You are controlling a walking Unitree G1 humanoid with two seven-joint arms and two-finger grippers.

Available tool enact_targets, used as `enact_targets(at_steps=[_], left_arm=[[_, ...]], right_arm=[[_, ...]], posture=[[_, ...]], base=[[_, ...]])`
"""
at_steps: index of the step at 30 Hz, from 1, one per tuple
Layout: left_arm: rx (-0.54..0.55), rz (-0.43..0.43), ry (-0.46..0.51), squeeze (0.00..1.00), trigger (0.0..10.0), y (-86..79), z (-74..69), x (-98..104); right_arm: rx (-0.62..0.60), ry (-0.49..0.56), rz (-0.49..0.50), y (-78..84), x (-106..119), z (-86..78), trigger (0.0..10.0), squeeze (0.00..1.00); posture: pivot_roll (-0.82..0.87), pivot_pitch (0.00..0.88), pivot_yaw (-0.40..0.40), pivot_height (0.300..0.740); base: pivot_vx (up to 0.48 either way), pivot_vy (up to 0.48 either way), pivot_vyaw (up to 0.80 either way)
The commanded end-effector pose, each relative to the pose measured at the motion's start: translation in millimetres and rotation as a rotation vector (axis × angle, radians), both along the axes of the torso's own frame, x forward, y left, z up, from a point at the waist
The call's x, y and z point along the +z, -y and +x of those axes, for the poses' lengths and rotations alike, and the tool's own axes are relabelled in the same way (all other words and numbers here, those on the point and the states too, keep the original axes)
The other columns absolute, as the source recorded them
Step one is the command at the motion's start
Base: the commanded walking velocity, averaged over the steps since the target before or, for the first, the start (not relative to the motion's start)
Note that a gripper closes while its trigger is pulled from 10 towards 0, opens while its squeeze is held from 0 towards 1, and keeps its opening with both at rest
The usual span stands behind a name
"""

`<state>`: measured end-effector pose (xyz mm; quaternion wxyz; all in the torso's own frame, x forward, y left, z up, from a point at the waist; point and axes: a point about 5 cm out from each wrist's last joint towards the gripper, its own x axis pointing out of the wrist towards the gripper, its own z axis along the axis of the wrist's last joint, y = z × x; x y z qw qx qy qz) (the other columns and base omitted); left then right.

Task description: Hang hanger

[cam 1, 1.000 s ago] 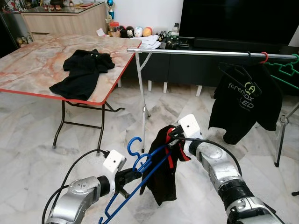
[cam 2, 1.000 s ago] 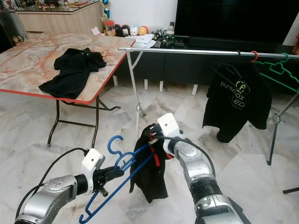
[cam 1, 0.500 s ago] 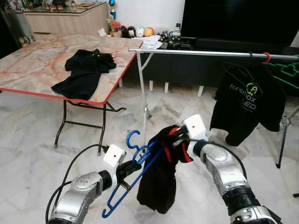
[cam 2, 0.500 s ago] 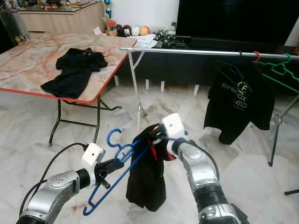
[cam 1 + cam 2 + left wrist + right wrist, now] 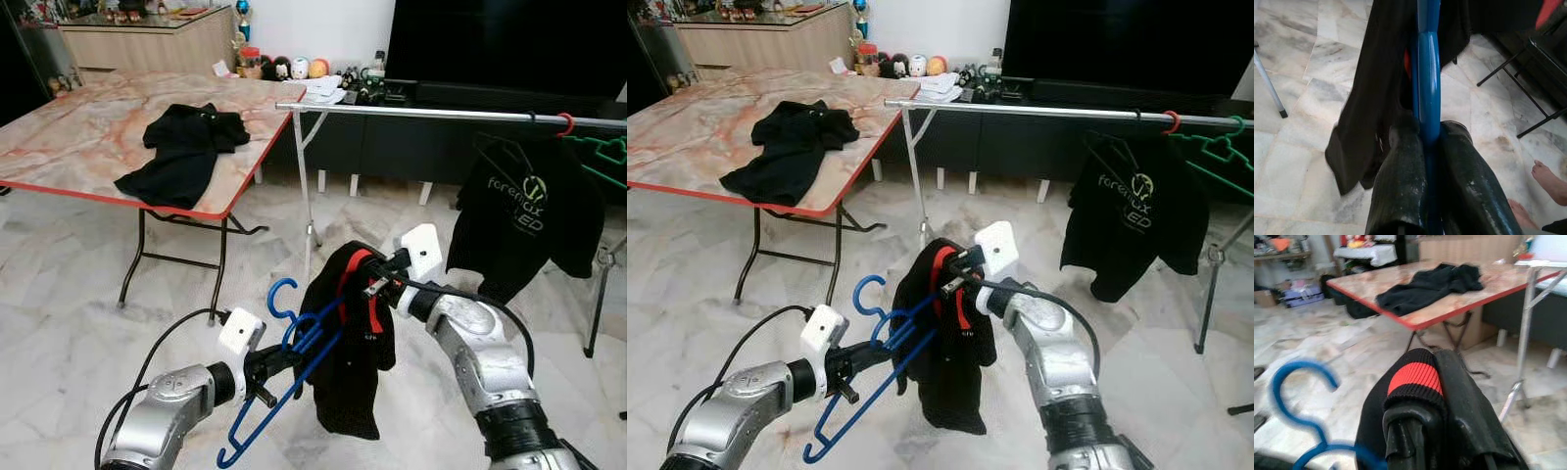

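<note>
Both sets of jaws are pressed together on something: my left gripper pinches the blue hanger just below its hook, and in the left wrist view I see the two black fingers squeezing the blue bar between them. My right gripper pinches the red-trimmed collar of a black shirt, which droops from the fingers toward the floor; the right wrist view shows the red ribbed band folded over one finger. The hanger sits low and near me, tilted, hook pointing up and to the left, its long arm running into the shirt's opening while the other end slants down to the near left. Farther off, a metal clothes rail runs across the right half of the scene, well apart from the hanger. On it, at the far right, hangs a black printed shirt, with a red hook and a green hanger beside it. To the far left stands a marble-topped folding table with a red edge, and another black garment lies crumpled on it. The floor is pale marble tile. In the left wrist view, a person's bare feet show on the tiles.
</note>
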<state>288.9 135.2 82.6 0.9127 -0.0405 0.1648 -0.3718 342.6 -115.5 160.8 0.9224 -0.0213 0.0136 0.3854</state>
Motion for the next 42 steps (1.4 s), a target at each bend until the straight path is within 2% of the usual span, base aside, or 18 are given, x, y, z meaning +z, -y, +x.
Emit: enact_targets(at_steps=[1,3,5,7,9,12,15,20,27,32,33,34,42], left_arm=[[0.004,-0.027,0.027,0.0,10.0,-0.3,2.2,8.0],[0.031,-0.056,0.039,0.0,10.0,-0.1,6.2,12.1],[0.074,-0.07,0.061,0.0,10.0,-1.0,11.6,15.5],[0.082,-0.072,0.063,0.0,10.0,-1.7,12.5,15.9],[0.092,-0.073,0.062,0.0,10.0,-3.5,13.7,15.9],[0.053,-0.051,0.043,0.0,10.0,-5.1,9.0,12.3],[0.033,-0.042,0.032,0.0,10.0,-5.9,6.3,10.6],[-0.089,-0.022,-0.03,0.0,10.0,-7.4,-7.5,4.3],[-0.093,-0.026,-0.023,0.0,10.0,-5.6,-4.9,6.1],[-0.072,-0.045,-0.01,0.0,10.0,-2.3,-0.3,8.4],[-0.079,-0.061,-0.009,0.0,10.0,1.2,0.1,9.9],[-0.082,-0.064,-0.009,0.0,10.0,3.0,0.5,10.0],[-0.036,-0.103,0.009,0.0,10.0,6.5,7.3,12.6]], right_arm=[[0.046,0.023,0.012,-4.3,8.0,-3.7,10.0,0.0],[0.083,0.027,-0.029,-3.7,3.4,-8.8,10.0,0.0],[-0.018,0.043,-0.161,8.4,-7.7,-2.5,10.0,0.0],[-0.062,0.035,-0.188,13.1,-10.4,0.5,10.0,0.0],[-0.21,0.047,-0.292,30.4,-15.3,8.9,10.0,0.0],[-0.234,0.096,-0.365,37.1,-13.3,9.9,10.0,0.0],[-0.227,0.109,-0.35,36.7,-10.5,9.6,10.0,0.0],[-0.185,0.186,-0.333,30.4,3.3,15.0,10.0,0.0],[-0.124,0.237,-0.292,18.0,13.6,18.4,10.0,0.0],[-0.016,0.243,-0.204,3.6,19.6,9.8,10.0,0.0],[0.063,0.251,-0.161,-3.5,20.8,2.0,10.0,0.0],[0.091,0.239,-0.135,-5.8,20.3,-1.4,10.0,0.0],[0.253,0.181,-0.039,-9.6,15.4,-23.7,10.0,0.0]], posture=[[0.06,0.031,0.006,0.74],[0.05,0.035,0.007,0.74],[0.05,0.037,0.009,0.74],[0.05,0.037,0.009,0.74],[0.05,0.039,0.011,0.74],[0.05,0.04,0.012,0.74],[0.05,0.04,0.012,0.74],[0.05,0.044,0.015,0.74],[0.06,0.041,0.014,0.74],[0.05,0.041,0.013,0.74],[0.05,0.042,0.014,0.74],[0.05,0.042,0.014,0.74],[0.04,0.045,0.015,0.74]], base=[[0.0,0.0,0.0],[0.0,0.0,0.0],[0.0,0.0,0.0],[0.0,0.0,0.0],[0.0,0.0,0.0],[0.0,0.0,0.0],[0.0,0.0,0.0],[0.0,0.0,0.0],[0.0,0.0,0.0],[0.0,0.0,0.0],[0.0,0.0,0.0],[0.0,0.0,0.0],[0.0,0.0,0.0]])
